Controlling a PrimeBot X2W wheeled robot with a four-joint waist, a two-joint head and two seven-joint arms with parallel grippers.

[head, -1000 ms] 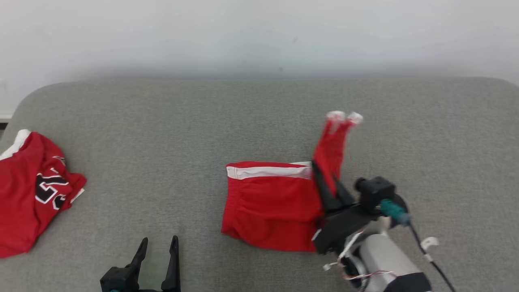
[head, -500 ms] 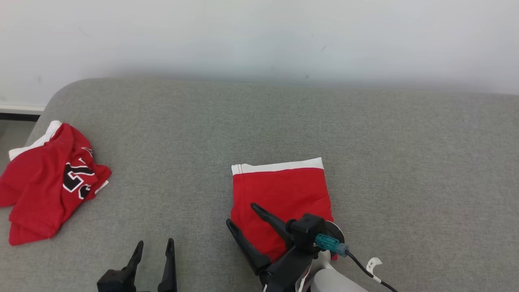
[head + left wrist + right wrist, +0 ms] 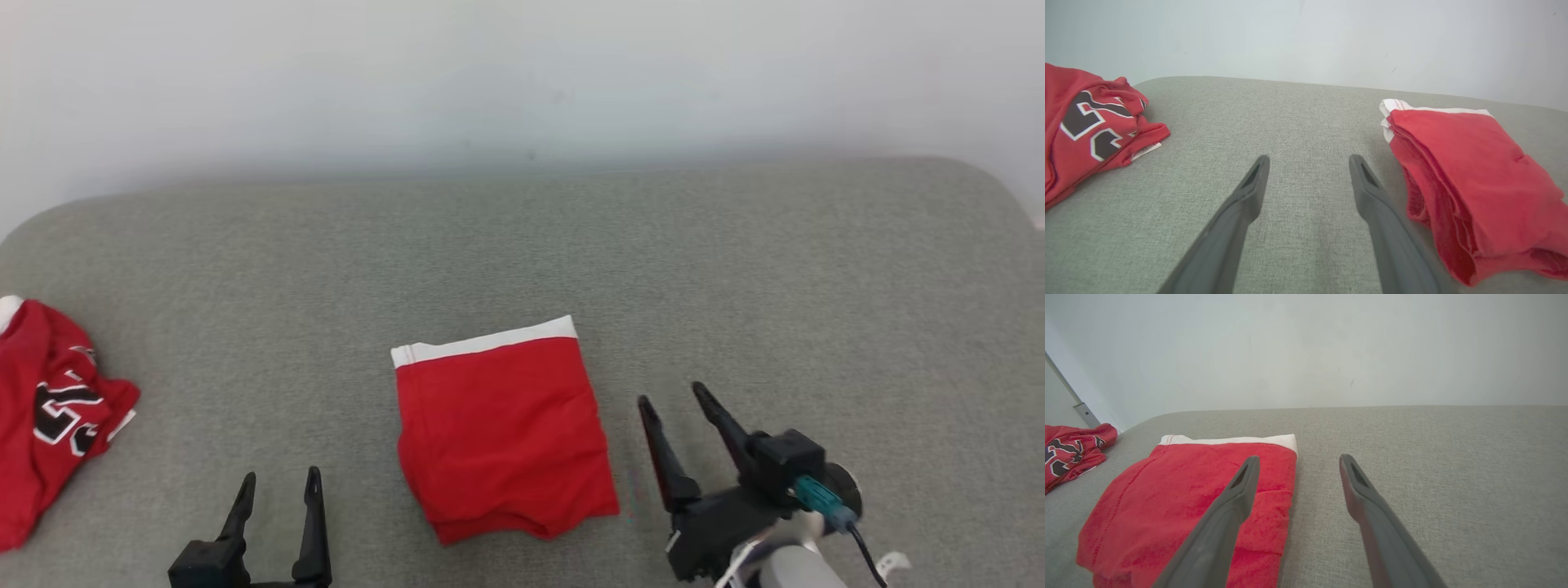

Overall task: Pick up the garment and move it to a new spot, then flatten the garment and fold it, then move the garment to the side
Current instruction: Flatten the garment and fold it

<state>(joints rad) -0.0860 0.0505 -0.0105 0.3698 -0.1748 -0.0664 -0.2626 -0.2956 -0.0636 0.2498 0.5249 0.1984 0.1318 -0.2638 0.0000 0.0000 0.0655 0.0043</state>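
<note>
My right claw (image 3: pixel 671 393) gapes empty at three o'clock of the folded shorts (image 3: pixel 502 433); my left claw (image 3: pixel 280 474), also apart, sits at nine o'clock.

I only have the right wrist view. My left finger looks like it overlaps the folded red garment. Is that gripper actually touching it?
Observer: No. In the head view the right gripper sits open to the right of the folded garment, with bare grey surface between them.
Operator: Where is the other arm?
Observer: The left gripper is open on the garment's left side, also apart from it.
</note>
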